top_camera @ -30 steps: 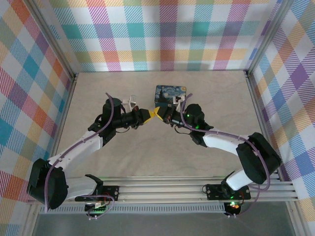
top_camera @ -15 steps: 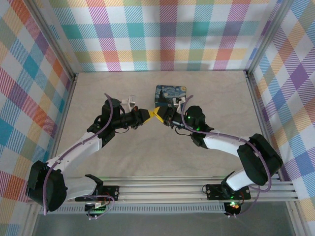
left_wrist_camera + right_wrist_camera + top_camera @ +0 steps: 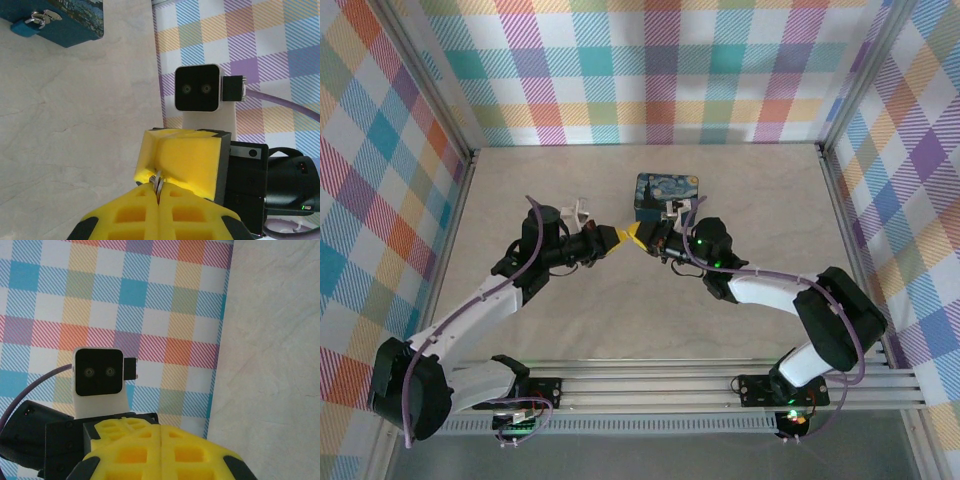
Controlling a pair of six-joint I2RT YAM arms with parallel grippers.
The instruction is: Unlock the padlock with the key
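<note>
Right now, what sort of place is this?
Probably a lab robot cell: plaid cloth walls on aluminium frame, left arm and right arm bolted to a rail.

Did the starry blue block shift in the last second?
No. In the top view the starry blue block lies at the same spot, the same gap from the table's back edge.

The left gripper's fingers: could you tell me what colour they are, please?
The left gripper has bright yellow fingers, clearest in the left wrist view.
</note>
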